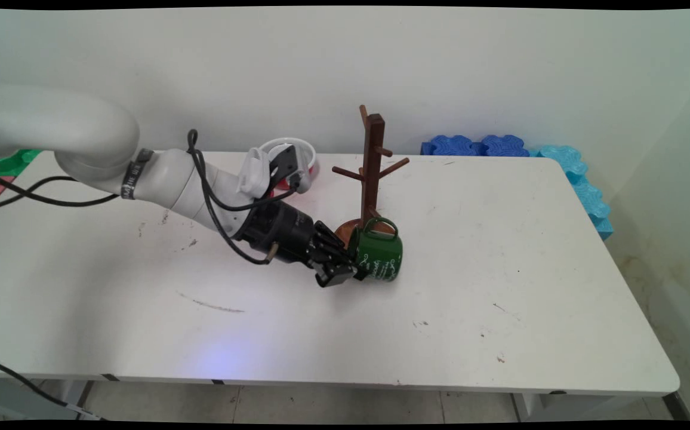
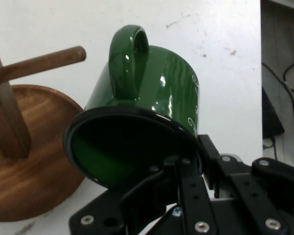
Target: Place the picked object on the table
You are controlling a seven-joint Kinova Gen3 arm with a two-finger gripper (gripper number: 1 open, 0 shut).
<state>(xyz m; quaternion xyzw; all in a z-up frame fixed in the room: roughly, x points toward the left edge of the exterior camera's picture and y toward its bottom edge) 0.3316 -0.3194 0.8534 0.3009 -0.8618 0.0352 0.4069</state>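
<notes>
We have the tool clenched on the rim of the green mug, one finger inside the mouth and one outside. The mug hangs tipped on its side above the white bench, handle up, just beside the round base of the wooden mug tree. A red-and-white bowl sits behind our arm, near the wall.

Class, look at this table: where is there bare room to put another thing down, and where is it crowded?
Bare: the table right of the green mug, out to the blue foam blocks, and the near strip along its front edge. Crowded: the middle, where the gripper grips the mug's rim beside the wooden mug rack, with a white bowl behind.
</notes>
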